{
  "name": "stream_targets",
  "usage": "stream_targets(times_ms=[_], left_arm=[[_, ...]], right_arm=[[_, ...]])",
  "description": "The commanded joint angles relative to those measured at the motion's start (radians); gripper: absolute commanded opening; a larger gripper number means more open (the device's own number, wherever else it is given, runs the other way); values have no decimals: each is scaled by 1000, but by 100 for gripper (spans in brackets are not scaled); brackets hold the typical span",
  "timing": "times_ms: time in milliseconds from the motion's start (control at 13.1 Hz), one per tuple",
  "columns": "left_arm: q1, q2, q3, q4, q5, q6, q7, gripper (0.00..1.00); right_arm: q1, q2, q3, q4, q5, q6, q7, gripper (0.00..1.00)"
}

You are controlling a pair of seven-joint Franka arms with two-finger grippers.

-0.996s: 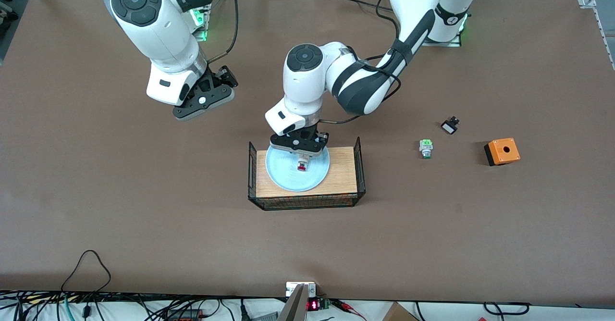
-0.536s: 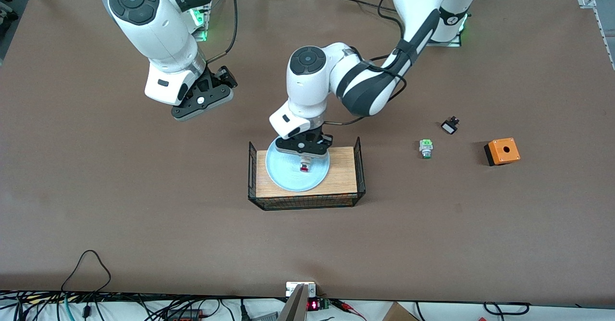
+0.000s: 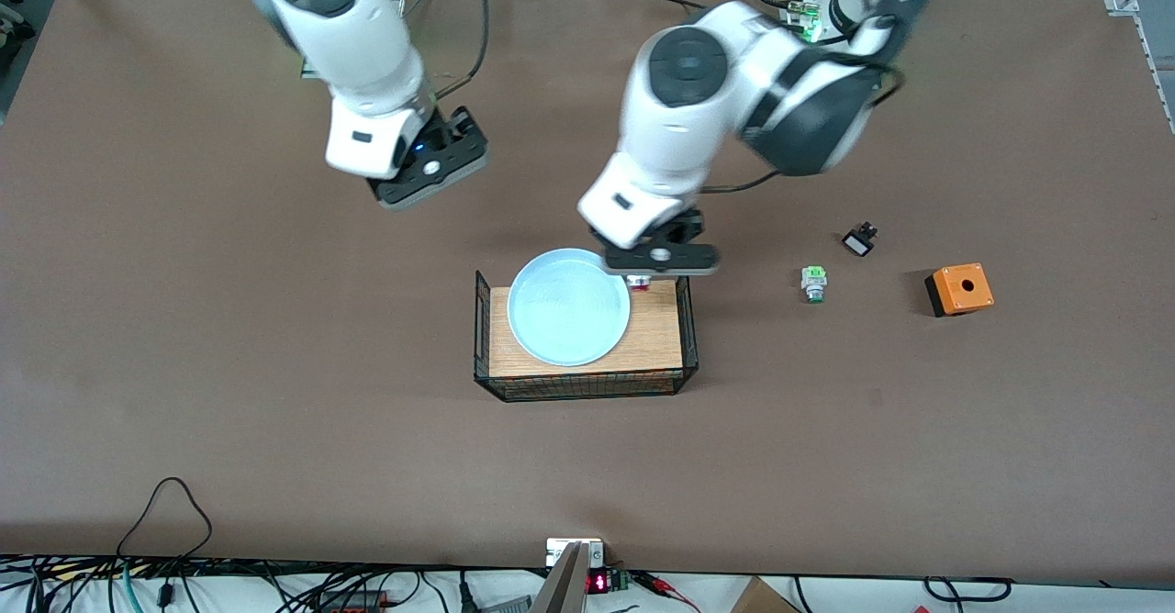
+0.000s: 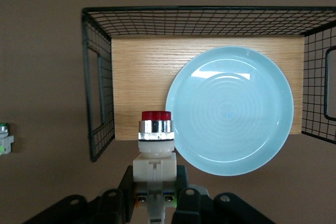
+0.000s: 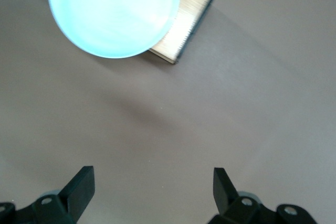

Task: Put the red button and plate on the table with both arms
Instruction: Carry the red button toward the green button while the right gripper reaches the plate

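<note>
- The left end effector (image 3: 643, 281) has risen off the plate (image 3: 569, 307) with the red button (image 4: 156, 125) and now hangs over the board's (image 3: 657, 324) edge.
- Its fingers (image 4: 178, 177) are clamped on the button's whitish body, red cap pointing away.
- The plate lies on the wire-sided board, overhanging its edge.
- The right end effector (image 5: 153, 184) has shifted toward the plate; it hangs over bare surface (image 3: 275, 319), fingers spread wide, holding nothing.
</note>
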Motion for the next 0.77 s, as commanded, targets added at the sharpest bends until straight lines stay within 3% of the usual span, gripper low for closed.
stream_targets(times_ms=[0, 307, 690], left_arm=[[101, -48, -15, -22, -60, -65, 51, 24], [229, -48, -8, -31, -48, -119, 288, 25], [418, 12, -2, -119, -45, -188, 600, 25]], right_arm=[[64, 17, -5, 9, -72, 29, -25, 100], [142, 80, -5, 26, -179, 120, -48, 100], [218, 233, -5, 155, -265, 164, -109, 100]])
